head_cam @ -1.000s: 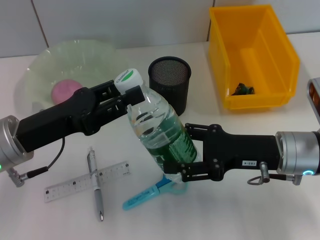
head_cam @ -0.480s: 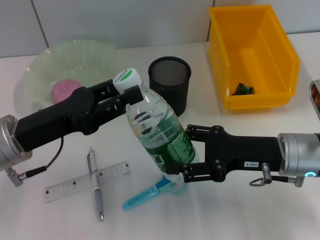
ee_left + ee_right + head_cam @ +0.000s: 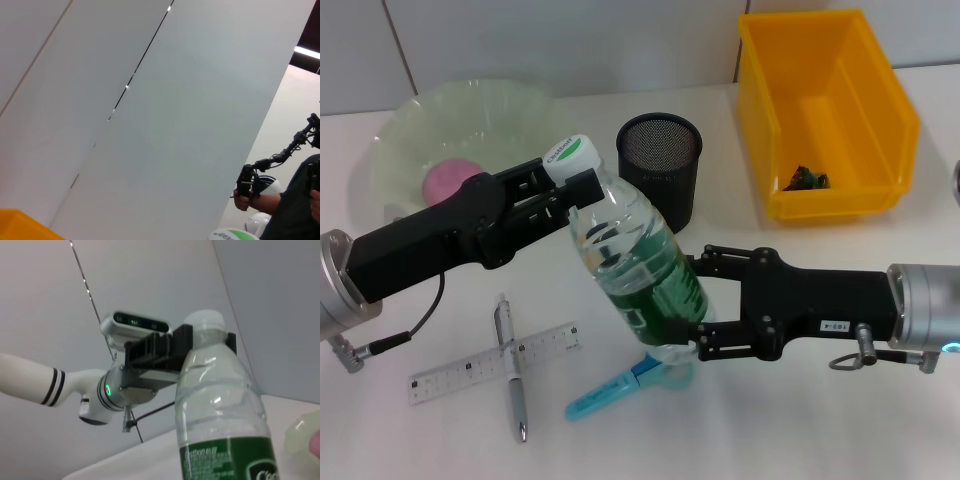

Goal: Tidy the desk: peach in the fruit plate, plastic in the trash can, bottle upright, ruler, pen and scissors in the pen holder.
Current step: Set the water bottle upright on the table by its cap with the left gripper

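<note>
At desk centre, the bottle (image 3: 638, 265) is held tilted, cap toward the bowl side, base just above the scissors (image 3: 620, 388). Its neck is clamped by the left gripper (image 3: 572, 190), closed just under the white-green cap (image 3: 572, 153). Its lower, green-labelled body is gripped by the right gripper (image 3: 700, 308), fingers closed around both sides. From the right wrist view the bottle (image 3: 226, 415) is seen from the base end, with the left gripper (image 3: 175, 347) across its neck. Blue-handled scissors lie on the desk (image 3: 800, 420) under the bottle's base. The ruler (image 3: 492, 363) and pen (image 3: 512, 366) lie crossed, near the scissors on the left arm's side. The mesh pen holder (image 3: 660, 160) stands upright just behind the bottle. The peach (image 3: 451, 183) sits in the green plate (image 3: 470, 115), partly hidden by the left arm. Crumpled plastic (image 3: 805, 179) lies in the yellow bin (image 3: 825, 110), well apart on the right.
</note>
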`<action>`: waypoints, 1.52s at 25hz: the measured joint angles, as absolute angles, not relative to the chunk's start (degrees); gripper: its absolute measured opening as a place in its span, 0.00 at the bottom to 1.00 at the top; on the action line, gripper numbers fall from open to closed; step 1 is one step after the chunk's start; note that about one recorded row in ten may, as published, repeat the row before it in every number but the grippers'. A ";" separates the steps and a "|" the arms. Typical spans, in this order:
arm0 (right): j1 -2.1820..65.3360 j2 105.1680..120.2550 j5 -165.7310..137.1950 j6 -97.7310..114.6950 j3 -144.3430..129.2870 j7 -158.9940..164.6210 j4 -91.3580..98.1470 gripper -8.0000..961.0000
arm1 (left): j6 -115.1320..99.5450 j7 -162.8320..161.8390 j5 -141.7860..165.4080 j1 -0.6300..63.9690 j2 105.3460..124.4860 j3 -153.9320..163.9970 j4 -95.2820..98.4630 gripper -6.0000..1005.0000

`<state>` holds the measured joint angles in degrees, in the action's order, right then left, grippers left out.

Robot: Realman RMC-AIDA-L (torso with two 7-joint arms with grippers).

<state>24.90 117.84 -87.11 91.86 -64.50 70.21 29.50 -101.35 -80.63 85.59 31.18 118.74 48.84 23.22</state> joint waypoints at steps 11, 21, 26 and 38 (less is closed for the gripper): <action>23.77 116.93 -87.37 94.88 -62.89 70.37 29.58 0.85 | -101.57 -80.63 85.61 31.02 118.74 48.77 23.29 0.44; 20.42 115.95 -87.46 96.53 -58.51 71.85 32.60 0.85 | -101.50 -79.91 85.54 30.14 118.53 48.02 23.62 0.44; 18.86 115.02 -87.93 96.73 -54.16 72.39 33.05 0.85 | -101.18 -79.19 85.14 28.73 118.13 45.13 25.40 0.44; 17.02 113.59 -88.16 96.14 -47.15 72.58 32.69 0.85 | -98.47 -70.41 85.14 23.04 116.73 35.64 28.41 0.44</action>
